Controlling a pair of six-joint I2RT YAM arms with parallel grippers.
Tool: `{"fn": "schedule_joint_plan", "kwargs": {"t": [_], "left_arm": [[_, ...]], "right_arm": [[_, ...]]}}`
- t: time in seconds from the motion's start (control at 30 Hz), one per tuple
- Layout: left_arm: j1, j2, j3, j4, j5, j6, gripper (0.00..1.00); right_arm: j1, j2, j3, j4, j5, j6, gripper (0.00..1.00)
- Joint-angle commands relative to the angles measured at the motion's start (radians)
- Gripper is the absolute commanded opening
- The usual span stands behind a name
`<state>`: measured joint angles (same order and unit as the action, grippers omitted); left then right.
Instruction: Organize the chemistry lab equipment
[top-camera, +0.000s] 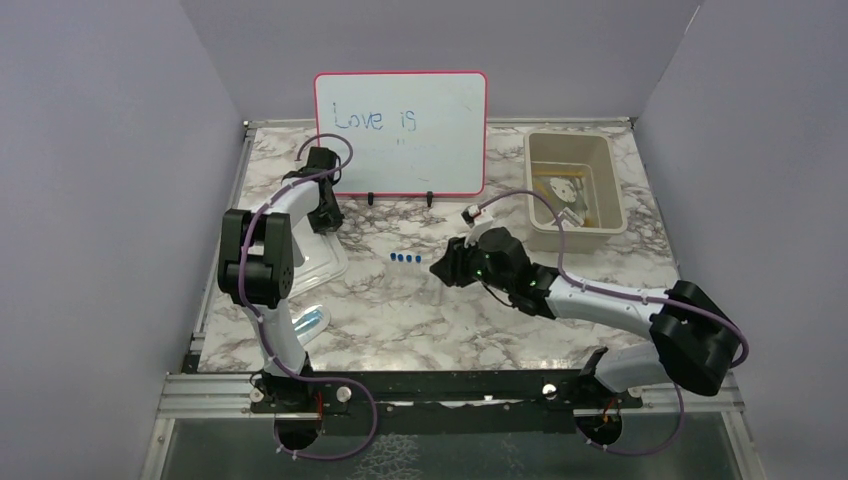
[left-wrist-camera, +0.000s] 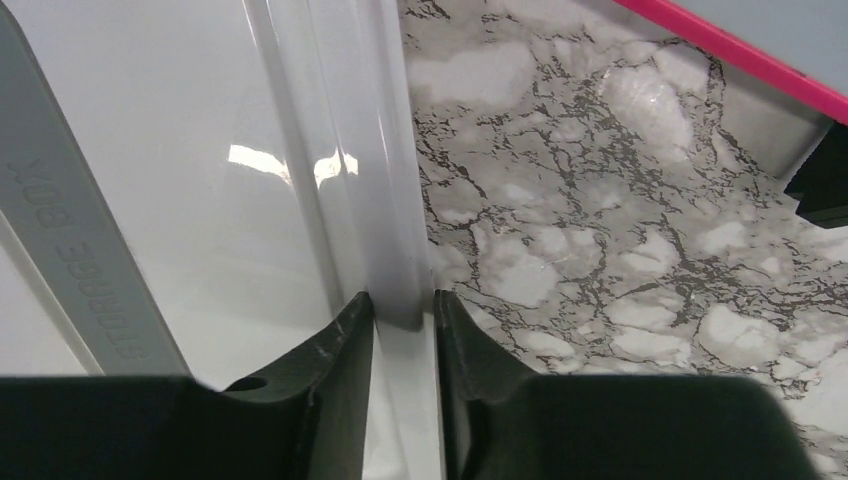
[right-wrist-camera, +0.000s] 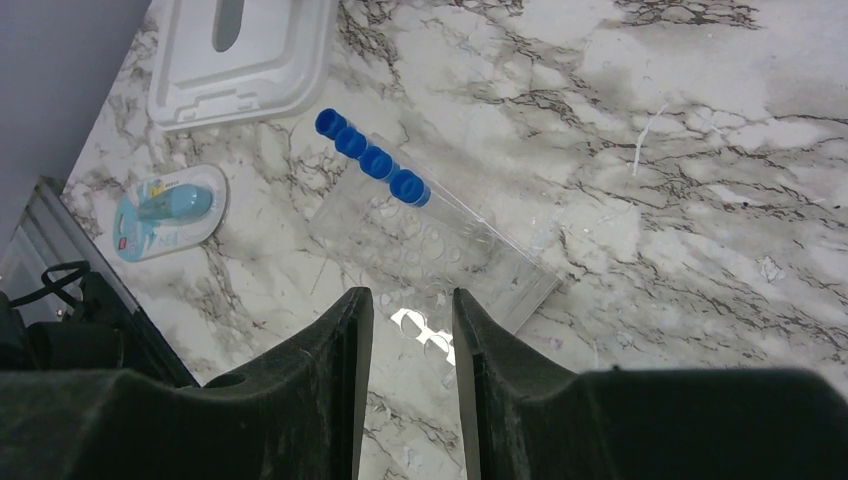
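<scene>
Leaning red-framed whiteboard (top-camera: 400, 135): it stands at the far edge, centre. The left arm works just in front of its left end, so a lift or swing of the lid could knock it over.
Left arm: folded high on the left, forearm reaching to the far left, wrist pointing down at the lid.
Right arm: stretched low from the near right towards the centre of the marble-patterned table (top-camera: 440, 330), wrist tipped down.
Beige rectangular plastic bin (top-camera: 613, 190): far right, some equipment already inside, well apart from both grippers.
Translucent white plastic lid (right-wrist-camera: 280, 70): flat on the left of the table. Held by one thin edge, it may tilt or slip free.
Left gripper (left-wrist-camera: 405, 312): jaws straddle the lid's raised rim, right at its sides. I cannot tell whether they are clamped on it.
Right gripper (right-wrist-camera: 410, 305): jaws apart and empty, poised by the right end of the tube rack.
Clear rack of blue-capped tubes (right-wrist-camera: 430, 250): lies mid-table. Slick, it may slide away as the jaws close.
Small blue-and-white pack (right-wrist-camera: 165, 210): near left, beside the left arm's base, where it could be brushed.
</scene>
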<state>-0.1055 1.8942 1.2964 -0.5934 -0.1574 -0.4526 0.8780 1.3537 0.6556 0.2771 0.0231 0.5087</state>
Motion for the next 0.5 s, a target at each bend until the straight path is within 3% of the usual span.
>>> {"fn": "schedule_joint_plan", "kwargs": {"t": [0.0, 0.13, 0.47], "left_arm": [[-0.001, 0.039, -0.006, -0.031, 0.050, 0.006, 0.22], [-0.002, -0.051, -0.051, -0.040, 0.075, 0.010, 0.16], [-0.003, -0.289, -0.155, -0.024, 0.141, -0.033, 0.13]], "right_arm": [[0.007, 0.027, 0.084, -0.020, -0.062, -0.008, 0.39], [0.009, 0.056, 0.172, -0.146, -0.082, 0.008, 0.39], [0.008, 0.108, 0.318, -0.276, -0.125, 0.105, 0.40]]}}
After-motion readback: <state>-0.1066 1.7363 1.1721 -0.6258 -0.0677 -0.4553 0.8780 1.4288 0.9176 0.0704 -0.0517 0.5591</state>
